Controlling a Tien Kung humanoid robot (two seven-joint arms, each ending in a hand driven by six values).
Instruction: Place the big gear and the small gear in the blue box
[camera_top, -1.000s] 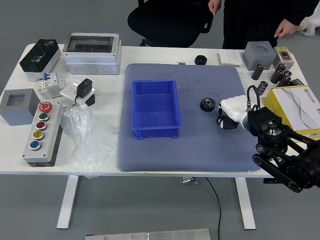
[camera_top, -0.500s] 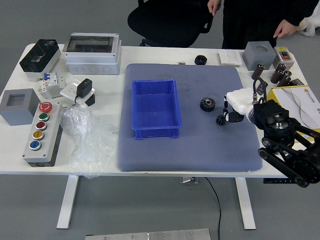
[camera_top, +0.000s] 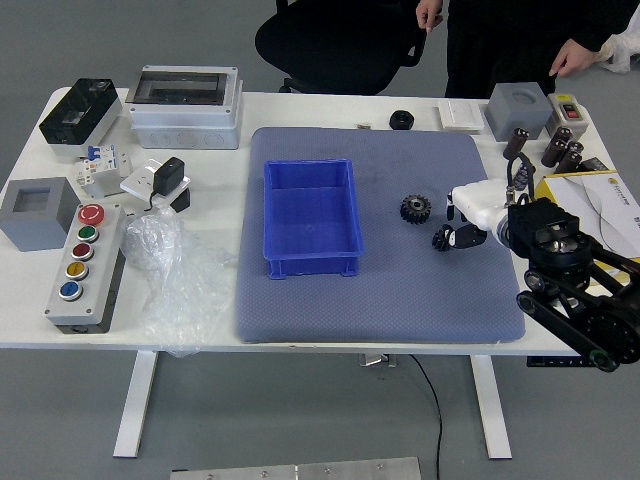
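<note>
— Nearest you, your right arm (camera_top: 575, 300) reaches in over the tabletop (camera_top: 215, 335), and your right hand (camera_top: 482, 208) is low over the blue-grey mat (camera_top: 380, 315). Well off to the hand's left lie a plastic bag (camera_top: 175, 290) and, beyond that, the button box (camera_top: 82, 268).

— And the small gear (camera_top: 441, 240)? You have it right at the hand's left end, slightly nearer you than the hand's middle. Whether your hand is grasping it or only touching it, you can't tell from this view.

— Your blue box (camera_top: 312, 222) stands farther left of the hand, with nothing in it. Between box and hand you've got the big gear (camera_top: 415, 209), lying on the mat, apart from both. On the hand's other side, you'll see the yellow box (camera_top: 600, 210), partly behind your arm.

— Look past the hand and you find a black cap (camera_top: 402, 120) beyond it to the left, a white plate (camera_top: 460, 115) almost straight beyond, and a grey box (camera_top: 518, 110) beyond to the right.

— Farthest from you, a person stands beyond your hand: one of the person's hands (camera_top: 429, 12) is beside the chair (camera_top: 335, 45), the other (camera_top: 572, 57) hangs near the tabletop's far side.
</note>
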